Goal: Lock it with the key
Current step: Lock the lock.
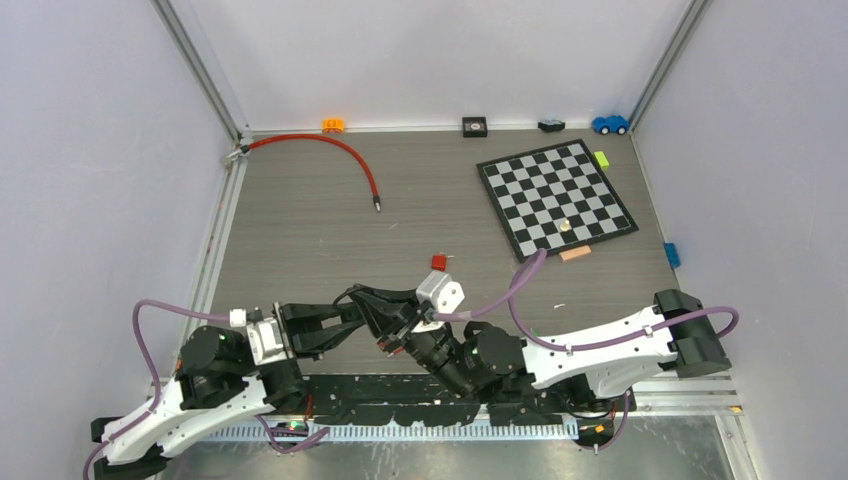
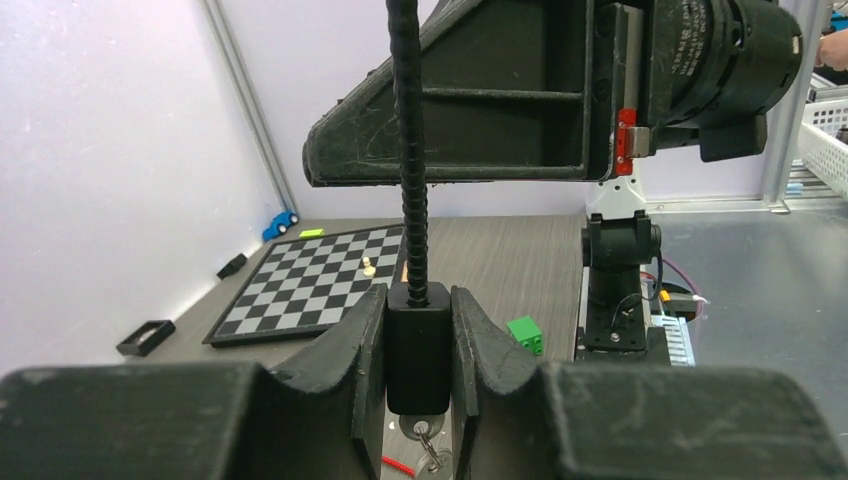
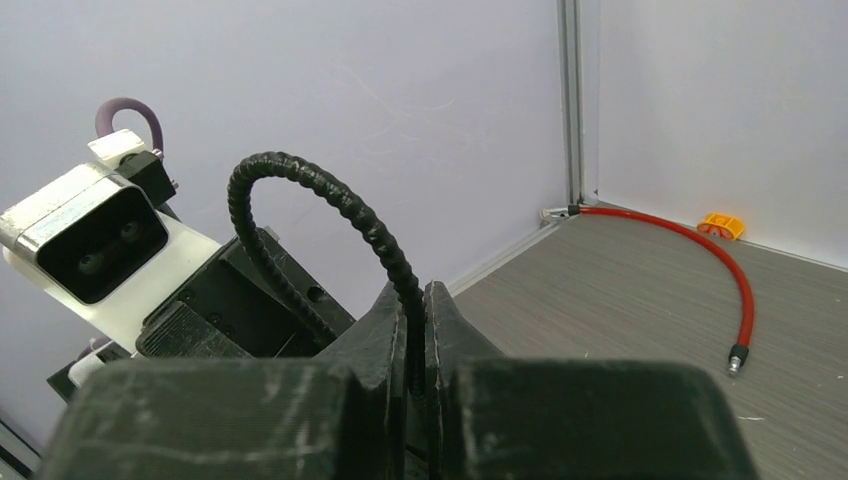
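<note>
My left gripper (image 2: 418,330) is shut on the black lock body (image 2: 418,355), which stands upright between its fingers. A silver key (image 2: 427,430) on a ring sits in the underside of the body. The lock's black ribbed cable (image 2: 410,150) rises from the body. My right gripper (image 3: 417,320) is shut on that cable (image 3: 330,205), which arcs over toward the left gripper. In the top view both grippers meet near the front middle of the table, the left (image 1: 345,325) against the right (image 1: 375,310), and the lock is hidden between them.
A chessboard (image 1: 556,196) with one pale pawn (image 1: 565,226) lies at the back right. A red hose (image 1: 340,155) curves from the back left corner. A small red block (image 1: 439,262) lies just beyond the grippers. A green brick (image 2: 526,333) lies near the right arm's base.
</note>
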